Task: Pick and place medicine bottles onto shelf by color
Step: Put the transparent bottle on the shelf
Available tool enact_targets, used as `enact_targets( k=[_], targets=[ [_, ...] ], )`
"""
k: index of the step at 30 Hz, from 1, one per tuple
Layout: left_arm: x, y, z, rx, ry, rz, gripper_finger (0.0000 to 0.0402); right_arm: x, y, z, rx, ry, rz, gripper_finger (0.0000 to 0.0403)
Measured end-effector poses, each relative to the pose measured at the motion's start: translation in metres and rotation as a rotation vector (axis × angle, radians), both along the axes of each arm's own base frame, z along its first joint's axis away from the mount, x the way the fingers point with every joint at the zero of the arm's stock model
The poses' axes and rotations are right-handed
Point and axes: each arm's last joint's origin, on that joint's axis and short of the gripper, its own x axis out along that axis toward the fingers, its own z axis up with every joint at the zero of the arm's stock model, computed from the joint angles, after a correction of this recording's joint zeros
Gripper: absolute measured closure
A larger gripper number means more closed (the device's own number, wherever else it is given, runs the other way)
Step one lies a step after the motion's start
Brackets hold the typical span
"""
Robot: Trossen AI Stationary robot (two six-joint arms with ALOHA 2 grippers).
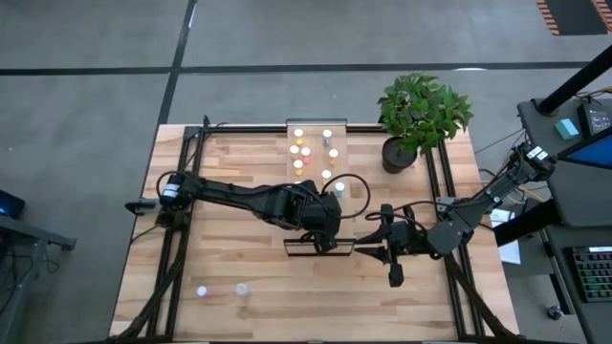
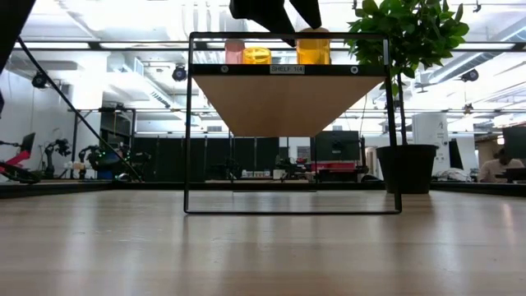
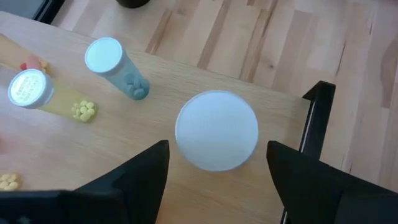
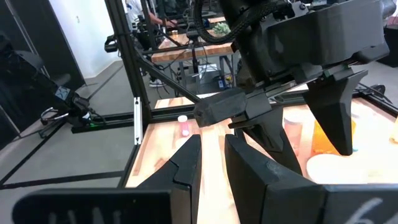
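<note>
My left gripper [image 1: 321,229] hangs open over the near end of the shelf [image 1: 337,143], fingers pointing down. Its two fingers stand on either side of the larger white-capped bottle [image 3: 216,138] without touching it. That bottle stands upright on the shelf board, beside the dark end frame [image 3: 316,118]. A pale blue bottle [image 3: 115,65] and a yellow one [image 3: 28,90] stand farther along the board. My right gripper [image 1: 375,247] waits just right of the shelf's near end, nearly shut and empty. Two small bottles [image 1: 222,290] stand on the table at the near left.
Several small bottles [image 1: 306,153] stand on the far half of the shelf. A potted green plant [image 1: 421,115] stands at the table's far right. In the low view the shelf frame [image 2: 189,123] stands raised above the tabletop, with pink, yellow and orange bottles [image 2: 256,56] on top.
</note>
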Motion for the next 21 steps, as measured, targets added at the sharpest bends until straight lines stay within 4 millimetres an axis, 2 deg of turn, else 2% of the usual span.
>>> enact_targets(
  k=[5, 10, 21],
  targets=[
    [-0.001, 0.0, 0.005, 0.006, -0.006, -0.028, 0.0148, 0.0, 0.0, 0.0, 0.0, 0.0, 0.0, 0.0342],
    [-0.01, 0.001, 0.019, -0.016, -0.039, -0.037, 0.0147, 0.0, 0.0, 0.0, 0.001, 0.0, 0.0, 0.0342],
    [-0.053, -0.017, 0.069, -0.076, -0.167, -0.126, 0.0147, -0.01, -0.007, 0.014, -0.04, -0.06, 0.006, 0.0342]
  ],
)
